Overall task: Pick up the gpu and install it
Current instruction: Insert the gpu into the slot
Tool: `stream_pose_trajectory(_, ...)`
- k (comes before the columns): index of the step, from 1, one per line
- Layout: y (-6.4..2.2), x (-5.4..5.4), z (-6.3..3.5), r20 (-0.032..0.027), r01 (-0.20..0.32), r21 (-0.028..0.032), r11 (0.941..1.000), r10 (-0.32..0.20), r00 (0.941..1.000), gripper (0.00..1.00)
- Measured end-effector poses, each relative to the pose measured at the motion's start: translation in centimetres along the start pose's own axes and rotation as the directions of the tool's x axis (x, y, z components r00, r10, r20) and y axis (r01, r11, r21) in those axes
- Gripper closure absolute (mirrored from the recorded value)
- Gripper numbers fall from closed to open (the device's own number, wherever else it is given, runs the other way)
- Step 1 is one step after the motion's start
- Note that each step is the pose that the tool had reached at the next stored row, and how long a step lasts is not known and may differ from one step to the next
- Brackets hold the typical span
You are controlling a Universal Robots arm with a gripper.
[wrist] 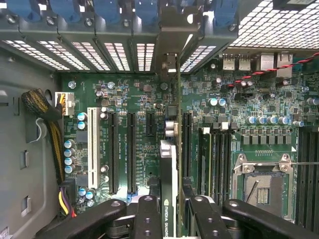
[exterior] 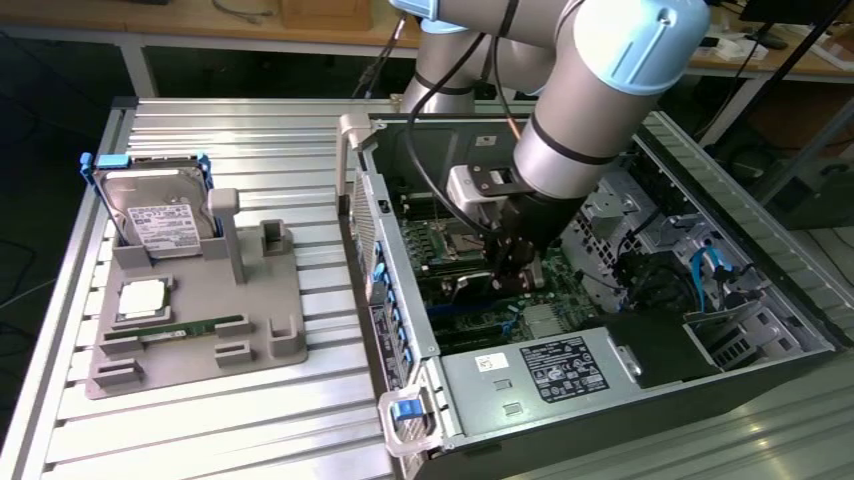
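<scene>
gpu edge — NVIDIA logo, "QUAD…" lettering

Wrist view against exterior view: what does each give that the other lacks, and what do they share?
Wrist view: a long white expansion slot, and the thin dark gpu card seen edge-on, clamped between the black jaws above the board's slots. Exterior view: the grey plastic holder carrying a silver hard drive with white label, on the ribbed metal table. Shared: the green motherboard inside the open computer case.

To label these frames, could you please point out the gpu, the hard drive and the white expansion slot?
gpu (wrist: 169,191): wrist view, its labelled edge.
hard drive (exterior: 163,222): exterior view, its white label.
white expansion slot (wrist: 92,144): wrist view, middle of its body.
</scene>
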State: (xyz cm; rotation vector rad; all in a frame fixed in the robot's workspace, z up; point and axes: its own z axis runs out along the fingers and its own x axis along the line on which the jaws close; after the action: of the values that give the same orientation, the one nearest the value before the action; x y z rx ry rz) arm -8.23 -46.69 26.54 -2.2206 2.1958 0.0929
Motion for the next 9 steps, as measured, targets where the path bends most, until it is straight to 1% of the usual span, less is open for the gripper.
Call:
stream_pose_trajectory(1, 0.0, -0.09, 0.01, -0.0119, 0.0, -0.0001, 1.0, 0.0, 0.9999, 0.73)
stream_pose_trajectory(2, 0.0, -0.12, 0.01, -0.0192, 0.0, -0.0001, 1.0, 0.0, 0.9998, 0.73)
stream_pose_trajectory(3, -0.01, -0.12, 0.02, -0.0241, -0.001, -0.0001, 1.0, 0.001, 0.9997, 0.73)
stream_pose_trajectory(4, -0.01, -0.12, 0.02, -0.0252, -0.001, -0.0002, 1.0, 0.001, 0.9997, 0.73)
stream_pose_trajectory(9, -0.03, -0.12, 0.0, -0.0257, -0.001, -0.001, 1.0, 0.001, 0.9997, 0.73)
